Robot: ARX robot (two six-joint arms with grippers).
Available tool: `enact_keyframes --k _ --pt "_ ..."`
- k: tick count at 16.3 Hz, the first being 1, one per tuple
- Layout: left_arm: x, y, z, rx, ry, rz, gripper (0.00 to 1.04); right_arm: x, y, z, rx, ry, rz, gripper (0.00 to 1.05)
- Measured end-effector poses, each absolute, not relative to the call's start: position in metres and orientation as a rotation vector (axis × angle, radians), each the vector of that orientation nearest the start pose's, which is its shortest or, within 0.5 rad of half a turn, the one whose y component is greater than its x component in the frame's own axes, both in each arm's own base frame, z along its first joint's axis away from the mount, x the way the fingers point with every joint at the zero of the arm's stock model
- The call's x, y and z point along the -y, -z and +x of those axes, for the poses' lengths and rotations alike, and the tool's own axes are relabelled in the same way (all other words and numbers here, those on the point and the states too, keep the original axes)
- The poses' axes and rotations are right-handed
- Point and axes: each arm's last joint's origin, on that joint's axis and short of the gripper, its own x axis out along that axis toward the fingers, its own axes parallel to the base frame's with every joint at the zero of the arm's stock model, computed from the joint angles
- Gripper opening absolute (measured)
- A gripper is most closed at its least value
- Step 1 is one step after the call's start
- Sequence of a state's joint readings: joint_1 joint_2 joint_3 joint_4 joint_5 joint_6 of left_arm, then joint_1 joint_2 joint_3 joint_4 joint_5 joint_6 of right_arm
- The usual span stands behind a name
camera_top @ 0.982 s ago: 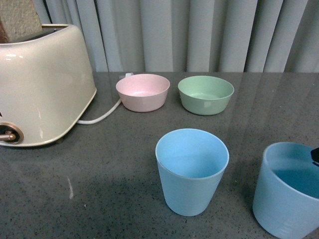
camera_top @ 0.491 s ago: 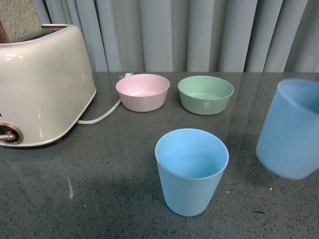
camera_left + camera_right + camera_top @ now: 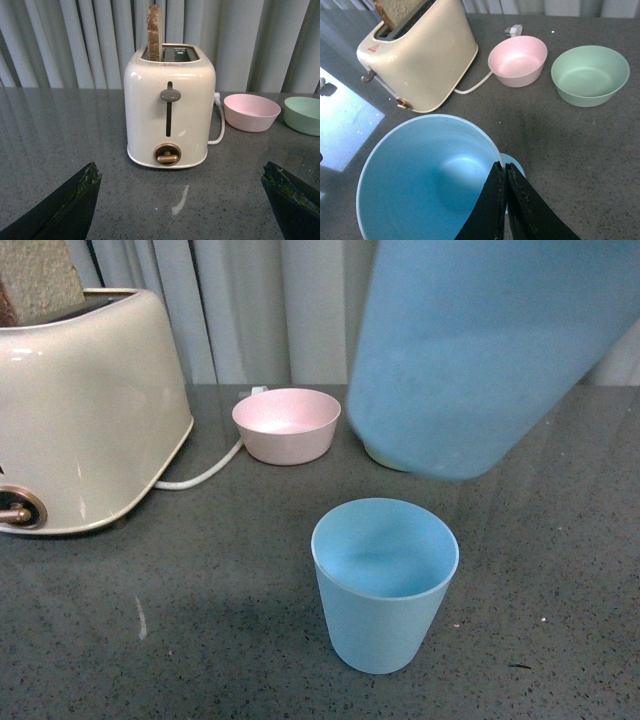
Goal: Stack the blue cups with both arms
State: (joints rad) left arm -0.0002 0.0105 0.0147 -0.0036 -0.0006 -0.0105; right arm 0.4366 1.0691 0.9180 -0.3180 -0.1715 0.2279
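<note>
One blue cup (image 3: 385, 580) stands upright on the grey table in the front view. The second blue cup (image 3: 470, 350) hangs in the air close to the camera, above and behind the standing one, filling the upper right. In the right wrist view my right gripper (image 3: 504, 172) is shut on the rim of this lifted cup (image 3: 420, 175), one finger inside, one outside; a sliver of the standing cup (image 3: 516, 167) shows beneath. My left gripper (image 3: 180, 182) is open and empty, low over the table facing the toaster. Neither arm shows in the front view.
A cream toaster (image 3: 85, 410) with a slice of bread and a white cord stands at the left. A pink bowl (image 3: 286, 424) sits at the back; the green bowl (image 3: 590, 75) beside it is mostly hidden by the lifted cup in the front view. Curtains hang behind.
The cup in my right gripper rose from the table at the right, then moved up and left toward the camera, over the standing cup. The standing cup has not moved.
</note>
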Motion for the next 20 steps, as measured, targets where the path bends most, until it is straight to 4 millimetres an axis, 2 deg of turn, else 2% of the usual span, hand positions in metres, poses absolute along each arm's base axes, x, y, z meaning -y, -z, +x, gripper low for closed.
enact_keyframes --k 3,7,20 --pt "0.0 -0.167 0.097 0.001 0.0 -0.01 0.98 -0.121 -0.297 0.211 -0.581 -0.553 0.115 0.02" --pt "0.0 -0.167 0.097 0.001 0.0 -0.01 0.98 -0.133 -0.274 0.231 -0.641 -0.498 0.077 0.02" --pt "0.0 -0.167 0.097 0.001 0.0 -0.01 0.98 -0.131 -0.265 0.242 -0.658 -0.445 0.06 0.02"
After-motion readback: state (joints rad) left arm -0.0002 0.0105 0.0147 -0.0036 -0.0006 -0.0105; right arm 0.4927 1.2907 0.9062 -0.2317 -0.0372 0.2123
